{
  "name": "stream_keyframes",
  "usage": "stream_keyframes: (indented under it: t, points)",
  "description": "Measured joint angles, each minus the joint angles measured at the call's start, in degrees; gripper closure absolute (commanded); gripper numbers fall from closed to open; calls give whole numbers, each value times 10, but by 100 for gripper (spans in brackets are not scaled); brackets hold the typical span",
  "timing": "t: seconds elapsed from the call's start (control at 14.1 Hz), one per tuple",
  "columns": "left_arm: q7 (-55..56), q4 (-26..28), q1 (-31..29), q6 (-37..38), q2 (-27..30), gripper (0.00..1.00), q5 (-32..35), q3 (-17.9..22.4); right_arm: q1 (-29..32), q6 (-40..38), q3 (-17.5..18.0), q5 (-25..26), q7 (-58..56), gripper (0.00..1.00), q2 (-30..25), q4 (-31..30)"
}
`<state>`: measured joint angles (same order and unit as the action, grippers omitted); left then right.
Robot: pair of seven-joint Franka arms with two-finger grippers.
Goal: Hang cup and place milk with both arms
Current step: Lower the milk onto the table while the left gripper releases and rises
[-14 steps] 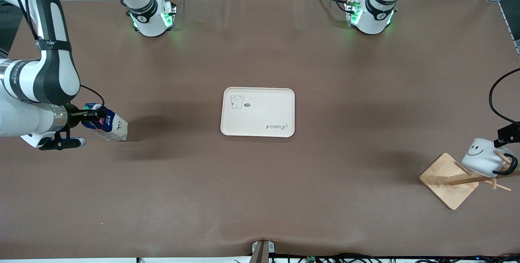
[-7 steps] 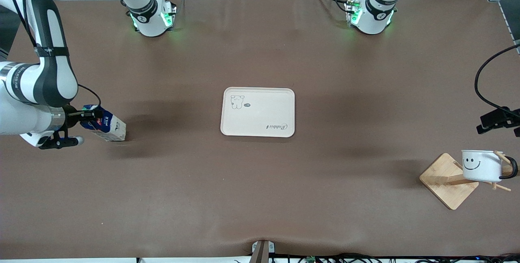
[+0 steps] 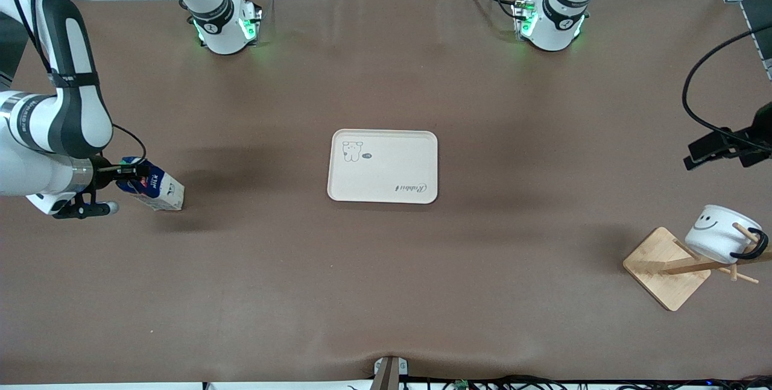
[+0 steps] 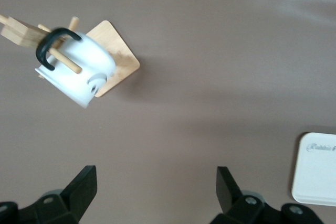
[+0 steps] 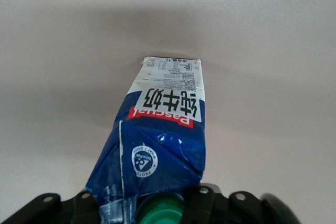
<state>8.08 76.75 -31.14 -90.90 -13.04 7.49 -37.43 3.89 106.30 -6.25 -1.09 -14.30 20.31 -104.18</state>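
Observation:
The white cup (image 3: 716, 237) with a smiley face hangs by its black handle on a peg of the wooden rack (image 3: 663, 269) at the left arm's end of the table. It also shows in the left wrist view (image 4: 79, 74), tilted on the peg. My left gripper (image 3: 718, 149) is open and empty in the air, apart from the cup; in its wrist view (image 4: 155, 190) bare table shows between the fingers. My right gripper (image 3: 123, 176) is shut on the top of the dark-blue milk (image 3: 154, 186), held tilted at the right arm's end. In the right wrist view the milk (image 5: 165, 129) fills the grip (image 5: 157, 205).
A white tray (image 3: 422, 167) lies in the middle of the table; its corner shows in the left wrist view (image 4: 315, 177). The rack's square base (image 4: 118, 56) stands on the brown table. A black cable (image 3: 693, 76) loops above the left gripper.
My left gripper let go of the cup and drew away toward the bases. The cup swung on its peg. My right gripper shifted slightly toward the right arm's end with the milk.

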Motion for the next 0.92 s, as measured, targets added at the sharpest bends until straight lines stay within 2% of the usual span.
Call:
stream_keyframes:
  t: [0.28, 0.43, 0.5, 0.71, 0.92]
  points:
    - [14, 0, 3, 25, 21, 0, 0, -31, 0, 1, 1, 0, -4, 0, 0, -5]
    - [17, 0, 29, 30, 28, 0, 0, -27, 0, 1, 1, 0, -6, 0, 0, -6]
    - [22, 0, 57, 31, 34, 0, 0, -7, 0, 1, 2, 0, -6, 0, 0, -5]
    - [29, 5, 185, 46, 58, 0, 0, 116, 0, 3, 5, 0, -6, 0, -1, 10]
    - [29, 10, 280, 68, 74, 0, -4, 213, 0, 4, 8, 0, -7, 0, -2, 52]
